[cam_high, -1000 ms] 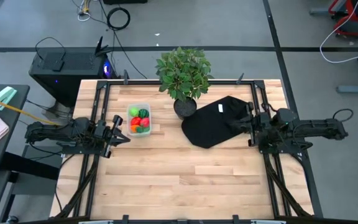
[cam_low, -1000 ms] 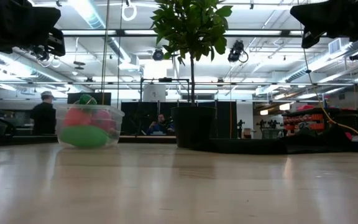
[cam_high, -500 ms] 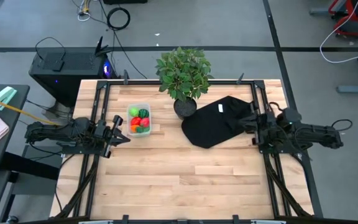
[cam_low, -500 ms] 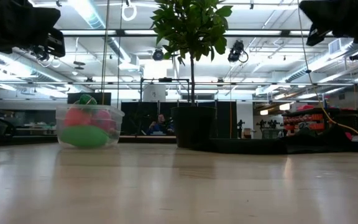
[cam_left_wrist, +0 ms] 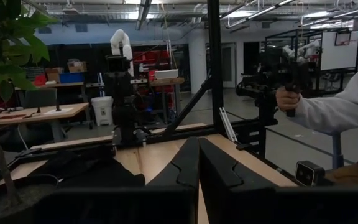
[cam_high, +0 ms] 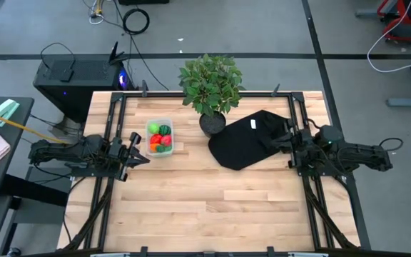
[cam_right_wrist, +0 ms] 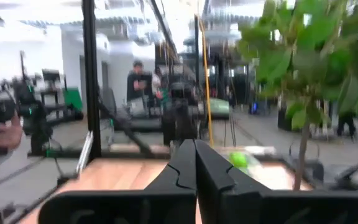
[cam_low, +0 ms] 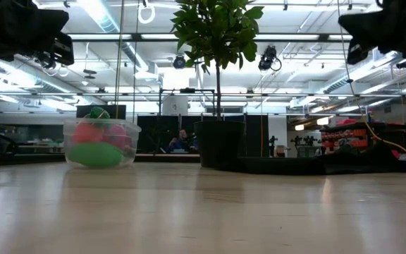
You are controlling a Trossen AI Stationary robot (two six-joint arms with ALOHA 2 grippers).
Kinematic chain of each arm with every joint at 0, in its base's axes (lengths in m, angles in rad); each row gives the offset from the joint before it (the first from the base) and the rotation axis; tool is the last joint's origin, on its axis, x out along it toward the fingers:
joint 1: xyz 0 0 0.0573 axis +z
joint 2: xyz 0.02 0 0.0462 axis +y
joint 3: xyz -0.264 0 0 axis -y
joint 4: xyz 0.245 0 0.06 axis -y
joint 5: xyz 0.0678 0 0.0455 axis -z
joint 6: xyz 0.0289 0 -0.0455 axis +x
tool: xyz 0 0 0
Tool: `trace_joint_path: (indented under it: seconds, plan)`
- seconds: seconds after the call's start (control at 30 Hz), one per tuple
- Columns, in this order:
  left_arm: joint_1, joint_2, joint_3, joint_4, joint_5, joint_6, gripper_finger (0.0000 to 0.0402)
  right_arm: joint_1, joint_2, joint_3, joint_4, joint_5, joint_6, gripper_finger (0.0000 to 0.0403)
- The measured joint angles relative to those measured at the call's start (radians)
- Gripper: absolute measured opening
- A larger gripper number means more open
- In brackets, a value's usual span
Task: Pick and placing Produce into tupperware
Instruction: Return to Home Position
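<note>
The tupperware (cam_high: 160,137) is a small clear tub on the left half of the table, also seen in the low view (cam_low: 101,143). The produce lies inside it: a light green piece (cam_high: 153,128), a dark green striped ball (cam_high: 165,130) and red pieces (cam_high: 158,141); in the low view, green (cam_low: 94,154) lies under red (cam_low: 87,132). My left gripper (cam_high: 145,158) hovers shut just near of the tub, its fingers closed together (cam_left_wrist: 199,163). My right gripper (cam_high: 282,141) is shut (cam_right_wrist: 195,163) above the black cloth's right edge. Neither touches anything.
A potted plant (cam_high: 211,86) stands at the middle of the table's far edge, with its pot (cam_high: 211,123) beside a black cloth (cam_high: 247,146). Metal frame rails (cam_high: 113,121) run along both sides. Bare wood (cam_high: 212,207) fills the near half. A person's sleeve (cam_left_wrist: 328,112) shows beyond the table.
My right arm has drawn back a little toward the table's right edge and stays above the cloth. The left arm, the tub and the produce are where they were.
</note>
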Motion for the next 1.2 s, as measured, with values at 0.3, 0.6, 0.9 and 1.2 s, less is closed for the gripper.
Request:
trace_joint_path:
  seconds: [0.3,0.6,0.9,1.2]
  plan:
    - [0.000,0.000,0.000,0.003,0.000,-0.019,0.0023,0.000,0.000,-0.089,0.194,-0.013,-0.012,0.0000]
    - [0.000,0.000,0.000,0.003,0.000,0.002,0.0007,0.025,0.000,-0.089,0.166,-0.046,0.037,0.0000]
    - [0.000,0.000,0.000,-0.093,-0.060,-0.013,0.0007,0.029,0.001,-0.089,-0.021,-0.046,0.089,0.0000]
    - [0.000,0.000,0.000,-0.136,-0.392,-0.038,0.0006,0.029,0.001,-0.089,-0.060,0.054,0.072,0.0000]
